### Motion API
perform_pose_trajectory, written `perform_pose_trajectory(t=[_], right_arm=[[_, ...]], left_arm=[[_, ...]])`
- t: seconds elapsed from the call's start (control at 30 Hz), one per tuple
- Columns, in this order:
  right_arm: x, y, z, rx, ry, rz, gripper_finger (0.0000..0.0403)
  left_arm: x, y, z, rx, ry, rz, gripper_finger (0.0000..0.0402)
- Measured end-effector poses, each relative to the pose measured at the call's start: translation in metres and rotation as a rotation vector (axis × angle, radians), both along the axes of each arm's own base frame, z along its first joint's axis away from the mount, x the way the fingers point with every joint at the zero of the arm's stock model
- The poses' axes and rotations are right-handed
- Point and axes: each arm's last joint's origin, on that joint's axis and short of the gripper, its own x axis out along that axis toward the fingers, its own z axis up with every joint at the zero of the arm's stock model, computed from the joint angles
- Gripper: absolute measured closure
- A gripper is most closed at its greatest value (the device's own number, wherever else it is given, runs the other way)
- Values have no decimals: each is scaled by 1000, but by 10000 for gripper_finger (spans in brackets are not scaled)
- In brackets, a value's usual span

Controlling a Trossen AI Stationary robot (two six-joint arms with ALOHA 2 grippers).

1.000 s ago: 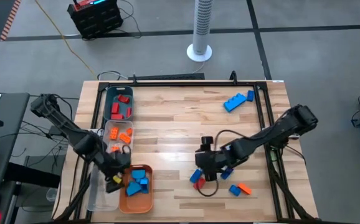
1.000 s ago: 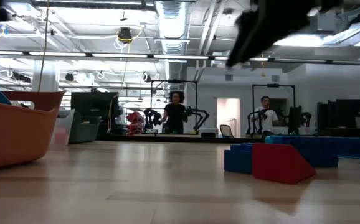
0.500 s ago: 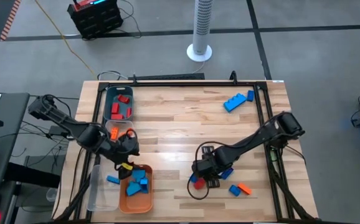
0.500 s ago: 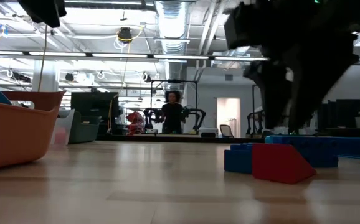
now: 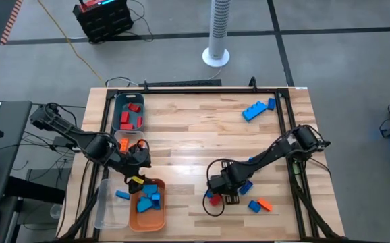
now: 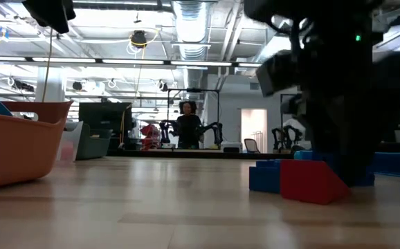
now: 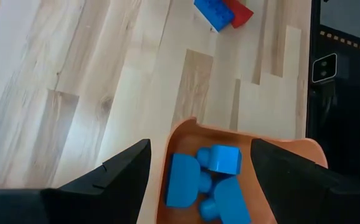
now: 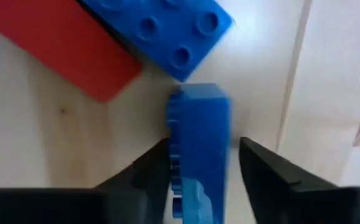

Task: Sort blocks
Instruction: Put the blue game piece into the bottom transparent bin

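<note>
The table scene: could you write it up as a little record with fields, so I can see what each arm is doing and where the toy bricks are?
Right gripper: open, lowered astride a blue block standing on edge
Beside it: red block and studded blue block on the table
Left gripper: open, empty, above the orange tray
Orange tray: holds blue blocks
Teal bin: red blocks
Far corner: blue blocks
Near the right gripper: an orange block

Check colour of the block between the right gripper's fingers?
Blue block, standing between the open right gripper; right wrist view shows it best.
</note>
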Motion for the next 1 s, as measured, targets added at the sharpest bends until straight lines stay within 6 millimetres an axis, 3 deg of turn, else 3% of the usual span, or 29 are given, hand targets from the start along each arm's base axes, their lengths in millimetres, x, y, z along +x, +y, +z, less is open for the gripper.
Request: perform_pose_trajectory(t=[0.23, 0.37, 0.53, 0.7, 1.0], right_arm=[[0, -2, 3, -7, 0, 16, 329], [-3, -3, 25, -60, -115, 17, 330], [5, 2, 59, -141, -421, 28, 303], [22, 8, 92, -153, -760, 85, 298], [42, -6, 112, -226, -977, 138, 302]], left_arm=[[0, 0, 0, 32, -9, -28, 133], [1, 2, 1, 135, -38, -66, 133], [8, 2, 3, 332, -124, -104, 133], [27, -8, 6, 491, -260, -188, 133], [53, -20, 7, 591, -409, -250, 133]])
